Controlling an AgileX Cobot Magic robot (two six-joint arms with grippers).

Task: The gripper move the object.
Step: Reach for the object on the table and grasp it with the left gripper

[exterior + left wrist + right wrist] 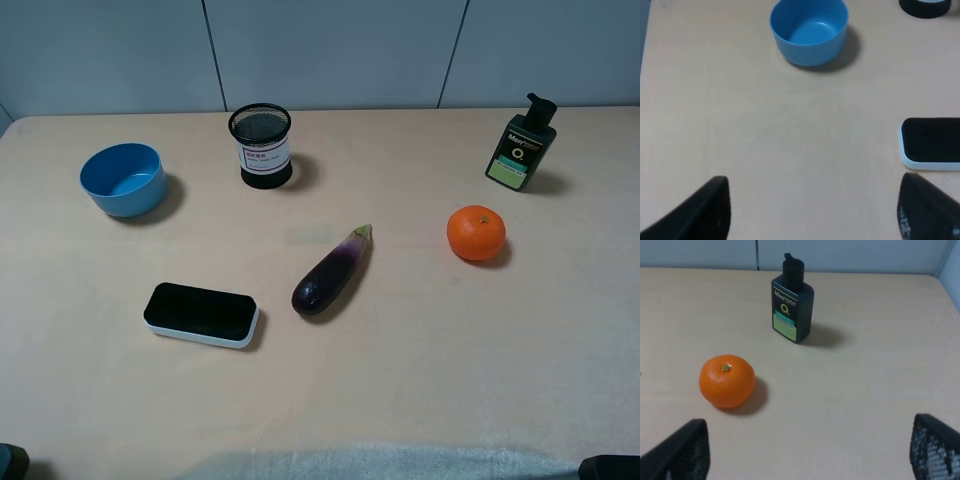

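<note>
- One target: the blue bowl (pixel 123 180), upright on the far left of the desk (pixel 400 380), apart from the mesh cup (pixel 261 146).
- Left gripper (pixel 815 207) stands wide open, empty, bare desk between its fingers (pixel 705 212).
- Bowl lies straight ahead of it, well apart; round, so no long axis to square up to.
- Right gripper (pixel 807 450), also spread and empty, faces the orange (pixel 727 380); left arm is nearer, I'd say.
</note>
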